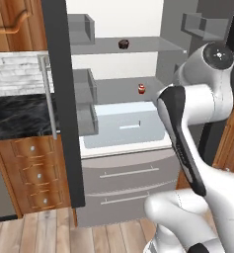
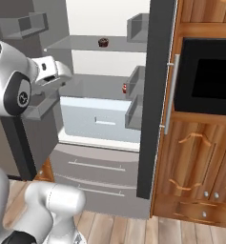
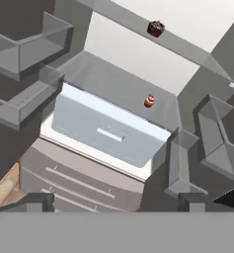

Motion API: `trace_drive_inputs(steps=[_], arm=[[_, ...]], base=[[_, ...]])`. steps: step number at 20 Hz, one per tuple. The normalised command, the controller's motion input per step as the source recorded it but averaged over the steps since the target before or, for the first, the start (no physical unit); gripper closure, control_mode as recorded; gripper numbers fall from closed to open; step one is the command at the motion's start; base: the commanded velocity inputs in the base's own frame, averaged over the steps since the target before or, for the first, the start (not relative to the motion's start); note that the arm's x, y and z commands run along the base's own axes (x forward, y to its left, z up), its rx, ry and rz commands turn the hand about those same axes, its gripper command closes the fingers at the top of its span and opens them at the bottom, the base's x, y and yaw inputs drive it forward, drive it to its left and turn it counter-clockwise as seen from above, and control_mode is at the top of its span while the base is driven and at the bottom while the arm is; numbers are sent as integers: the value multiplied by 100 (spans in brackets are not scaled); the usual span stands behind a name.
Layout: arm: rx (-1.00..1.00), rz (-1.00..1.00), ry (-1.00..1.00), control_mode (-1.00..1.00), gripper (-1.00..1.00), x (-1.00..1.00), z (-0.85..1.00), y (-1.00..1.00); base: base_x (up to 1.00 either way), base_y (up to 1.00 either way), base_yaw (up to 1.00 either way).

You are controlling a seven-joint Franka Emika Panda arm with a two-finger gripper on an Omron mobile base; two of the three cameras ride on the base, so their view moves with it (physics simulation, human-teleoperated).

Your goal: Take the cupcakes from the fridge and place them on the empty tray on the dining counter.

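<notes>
The fridge point(image 1: 133, 178) point(image 2: 95, 167) point(image 3: 79, 178) stands with both doors swung open and its white interior exposed. A dark chocolate cupcake point(image 1: 123, 44) point(image 2: 103, 42) point(image 3: 155, 28) sits on the upper shelf. The pale cupcake with a red top point(image 1: 141, 89) point(image 2: 125, 87) point(image 3: 149, 101) stands on the shelf below, toward the right. My gripper point(image 3: 116, 201) point(image 2: 57, 78) hovers in front of the fridge, roughly centred on the shelves and well short of both cupcakes. It is open, with nothing between its fingers. The tray and the dining counter are out of view.
The left door point(image 1: 64, 99) and right door point(image 2: 155, 95) flank the opening, with grey bins point(image 1: 84, 86) point(image 2: 136, 78) on their inner sides. A pale crisper drawer point(image 1: 126, 126) juts out under the lower shelf. A black-topped counter point(image 1: 15, 116) lies to the left and a wall oven point(image 2: 205, 76) to the right.
</notes>
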Motion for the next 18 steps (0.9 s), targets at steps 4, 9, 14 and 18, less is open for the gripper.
trace_drive_inputs(steps=[4, 9, 14, 18], arm=[[10, 0, -4, -100, -100, 0, -11, -8], [0, 1, -5, -100, -100, 0, -20, 3], [0, 0, 0, 100, -100, 0, -8, 0], [0, 0, 0, 100, -100, 0, 0, 0]], base=[[0, 0, 0], [0, 0, 0], [20, 0, 0], [97, -7, 0]])
